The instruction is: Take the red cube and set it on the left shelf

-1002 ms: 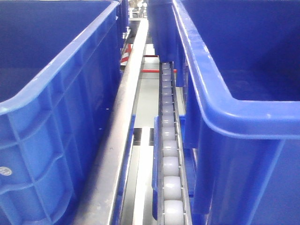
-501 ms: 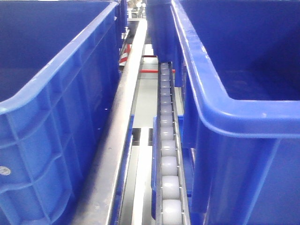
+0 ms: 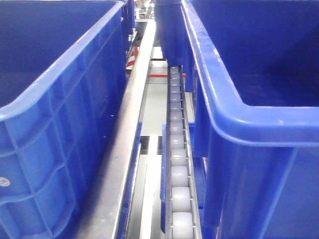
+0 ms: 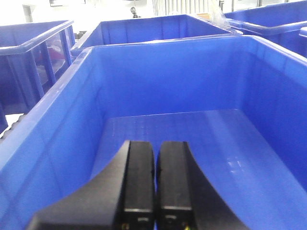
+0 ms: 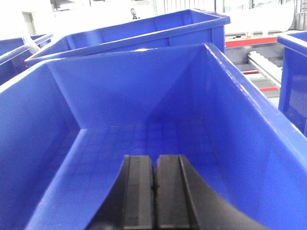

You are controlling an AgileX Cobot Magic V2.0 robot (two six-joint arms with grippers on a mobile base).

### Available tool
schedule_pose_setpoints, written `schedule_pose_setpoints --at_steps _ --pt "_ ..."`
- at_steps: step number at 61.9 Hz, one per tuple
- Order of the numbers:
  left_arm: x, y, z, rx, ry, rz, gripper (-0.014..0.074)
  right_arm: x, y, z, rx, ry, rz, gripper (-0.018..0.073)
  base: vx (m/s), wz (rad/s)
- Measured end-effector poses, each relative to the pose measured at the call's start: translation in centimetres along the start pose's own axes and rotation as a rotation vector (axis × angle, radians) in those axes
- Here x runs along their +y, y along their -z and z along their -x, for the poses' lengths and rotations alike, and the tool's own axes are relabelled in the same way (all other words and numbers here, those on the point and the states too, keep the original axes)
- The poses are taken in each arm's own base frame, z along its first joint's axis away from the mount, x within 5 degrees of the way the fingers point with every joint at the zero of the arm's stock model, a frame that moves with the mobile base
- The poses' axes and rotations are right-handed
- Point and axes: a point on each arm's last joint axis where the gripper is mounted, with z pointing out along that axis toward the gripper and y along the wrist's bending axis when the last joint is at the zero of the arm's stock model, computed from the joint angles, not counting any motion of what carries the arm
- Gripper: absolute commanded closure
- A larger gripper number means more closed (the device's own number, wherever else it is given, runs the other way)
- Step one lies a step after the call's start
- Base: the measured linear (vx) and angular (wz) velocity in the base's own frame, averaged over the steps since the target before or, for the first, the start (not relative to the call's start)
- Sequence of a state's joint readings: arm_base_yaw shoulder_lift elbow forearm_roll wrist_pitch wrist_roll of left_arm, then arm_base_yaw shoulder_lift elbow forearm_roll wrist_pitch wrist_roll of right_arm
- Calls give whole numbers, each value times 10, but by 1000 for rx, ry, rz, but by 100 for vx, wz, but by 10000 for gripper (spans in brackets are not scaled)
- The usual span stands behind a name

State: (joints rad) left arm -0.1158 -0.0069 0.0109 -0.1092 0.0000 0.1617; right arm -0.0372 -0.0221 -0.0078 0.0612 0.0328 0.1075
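Observation:
The red cube is out of view in every frame, and no shelf can be told apart. My left gripper is shut with nothing between its black fingers; it hovers over the bare floor of a blue bin. My right gripper is likewise shut and holds nothing, above the bare floor of another blue bin. Neither gripper shows in the front view.
The front view looks down a gap between two large blue bins, one on the left and one on the right. A metal rail and a roller track run between them. More blue bins stand behind.
The front view has shifted slightly: the bins and the roller track sit a little differently in frame, as if the base crept along. Nothing was taken hold of or let go.

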Motion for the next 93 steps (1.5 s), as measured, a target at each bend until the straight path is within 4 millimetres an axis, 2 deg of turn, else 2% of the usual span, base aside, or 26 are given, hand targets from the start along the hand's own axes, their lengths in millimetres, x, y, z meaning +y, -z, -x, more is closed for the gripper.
schedule_pose_setpoints --at_steps 31,93 --pt "0 0 0 0 0 0 491 0 0 0 -38 78 4 512 0 0" --pt "0 0 0 0 0 0 491 0 0 0 -50 83 7 512 0 0"
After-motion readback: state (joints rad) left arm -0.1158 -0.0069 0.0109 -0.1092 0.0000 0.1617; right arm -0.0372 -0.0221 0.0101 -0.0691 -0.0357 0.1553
